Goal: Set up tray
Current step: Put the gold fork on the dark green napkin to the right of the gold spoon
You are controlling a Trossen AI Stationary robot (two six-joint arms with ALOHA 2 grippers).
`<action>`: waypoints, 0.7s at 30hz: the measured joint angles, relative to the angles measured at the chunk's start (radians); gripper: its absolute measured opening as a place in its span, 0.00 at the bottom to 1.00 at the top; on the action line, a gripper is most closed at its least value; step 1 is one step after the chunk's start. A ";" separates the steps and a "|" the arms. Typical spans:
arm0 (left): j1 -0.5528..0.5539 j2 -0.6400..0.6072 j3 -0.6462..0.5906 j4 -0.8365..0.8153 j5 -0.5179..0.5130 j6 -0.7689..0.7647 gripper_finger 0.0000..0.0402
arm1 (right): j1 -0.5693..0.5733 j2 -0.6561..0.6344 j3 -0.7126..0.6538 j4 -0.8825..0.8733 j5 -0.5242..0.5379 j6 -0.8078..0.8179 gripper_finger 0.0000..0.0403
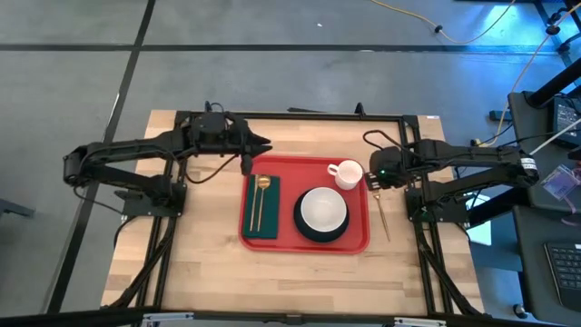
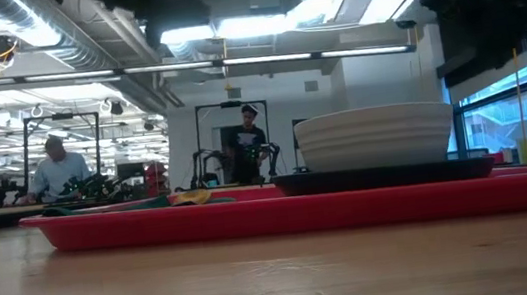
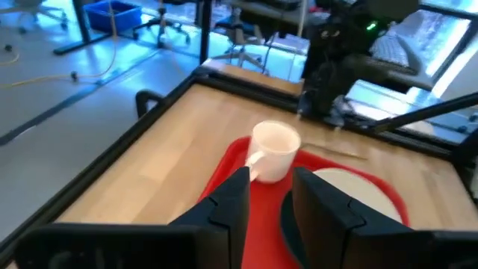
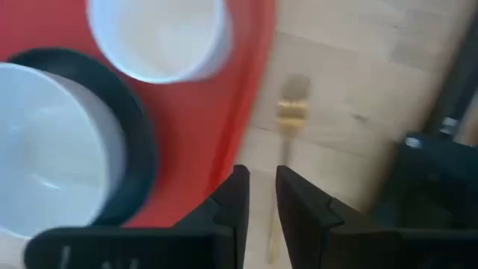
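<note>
Tray [image 1: 359,238]: flat, red, rounded corners; left gripper [image 3: 270,196] and right gripper [image 4: 260,196] slightly parted, empty.

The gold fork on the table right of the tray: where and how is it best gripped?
Probably the thin handle of the fork, from straight above, fingers across it. It lies flat on bare wood, apart from the tray. The right gripper is nearest.

No readable text, label, brand, number or sign appears in any of the four views; the tray [image 1: 356,238], the dishes on it and the wooden table [image 1: 209,263] carry no visible writing.
</note>
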 joint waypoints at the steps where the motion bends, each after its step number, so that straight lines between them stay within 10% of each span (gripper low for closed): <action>1: 0.003 -0.006 -0.010 -0.002 -0.002 0.000 0.23 | 0.000 0.000 -0.001 -0.008 0.000 -0.001 0.18; 12: 0.007 -0.010 -0.071 -0.003 -0.049 0.010 0.23 | 0.023 0.002 -0.147 0.120 -0.014 0.043 0.20; 21: 0.007 -0.010 -0.072 -0.001 -0.051 0.026 0.23 | 0.023 0.002 -0.322 0.242 -0.017 0.101 0.42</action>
